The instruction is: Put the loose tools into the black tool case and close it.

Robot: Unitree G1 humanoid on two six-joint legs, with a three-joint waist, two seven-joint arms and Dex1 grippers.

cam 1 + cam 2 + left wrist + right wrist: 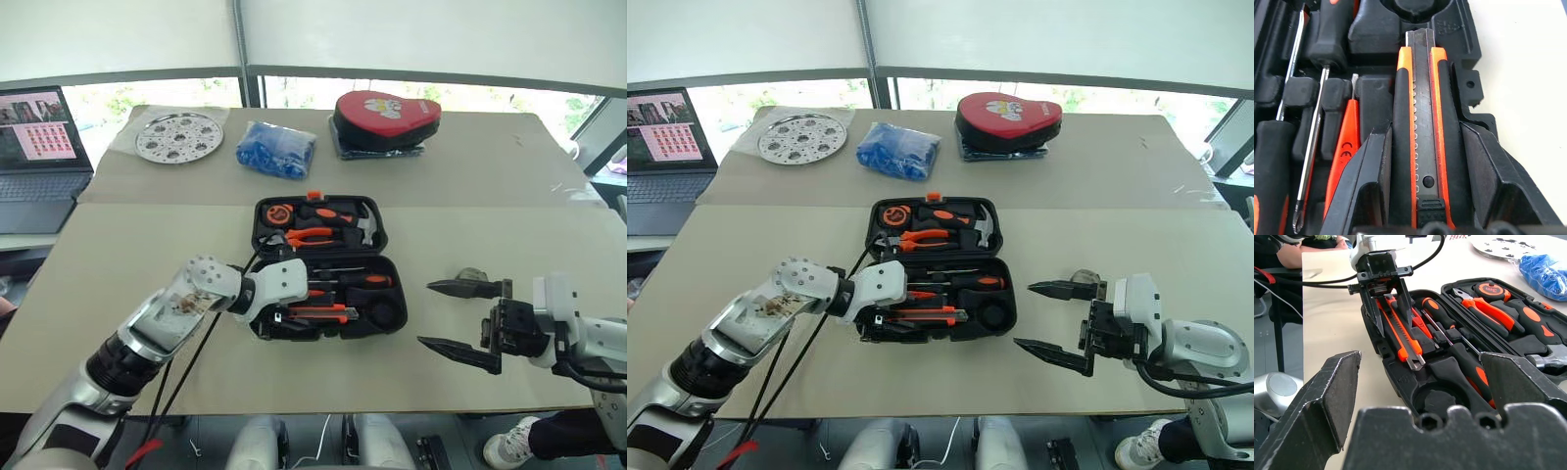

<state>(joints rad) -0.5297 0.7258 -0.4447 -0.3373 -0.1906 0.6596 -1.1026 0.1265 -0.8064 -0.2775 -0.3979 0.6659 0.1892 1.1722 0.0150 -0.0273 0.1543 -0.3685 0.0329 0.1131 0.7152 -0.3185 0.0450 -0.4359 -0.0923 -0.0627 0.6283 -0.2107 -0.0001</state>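
My left gripper (1393, 318) gripped the utility knife (1422, 122) lengthwise, jaws part-closed on its sides, so that it lay along its slot in the near half of the black tool case (387, 323), which stood open on the table (118, 255); my right gripper (460, 321) hung spread wide and empty beside the case, clear of the work; the small grey tape roll (471, 276) lay just beyond it, uncollected.
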